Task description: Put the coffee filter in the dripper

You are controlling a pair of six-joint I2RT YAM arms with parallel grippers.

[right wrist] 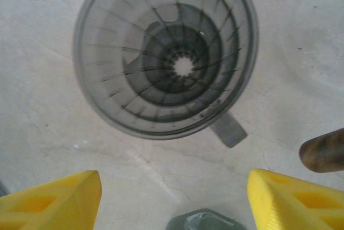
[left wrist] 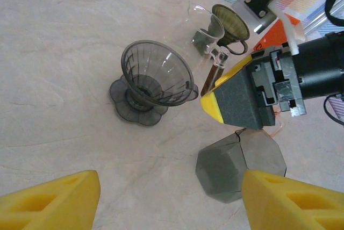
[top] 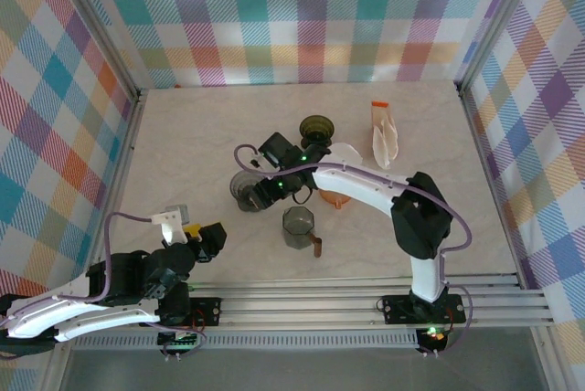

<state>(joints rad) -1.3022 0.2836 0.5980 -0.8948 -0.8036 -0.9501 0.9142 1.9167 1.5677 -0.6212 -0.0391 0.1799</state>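
A smoky clear dripper (right wrist: 164, 52) stands upright on the pale bench (top: 183, 135), its cone bare inside. The right tool (right wrist: 173, 200) hangs directly above the dripper, yellow fingers spread wide, gripping nothing. The left tool (left wrist: 169, 203), also spread and empty, sits on the dripper's near side, well apart. The white coffee filter (top: 384, 140) rests far to the dripper's right. A grey cup (top: 299, 227) stands near the dripper, toward that side. Likely risks: the arm clips the cup or dripper while crossing, or the thin paper crumples or lands tilted in the cone.
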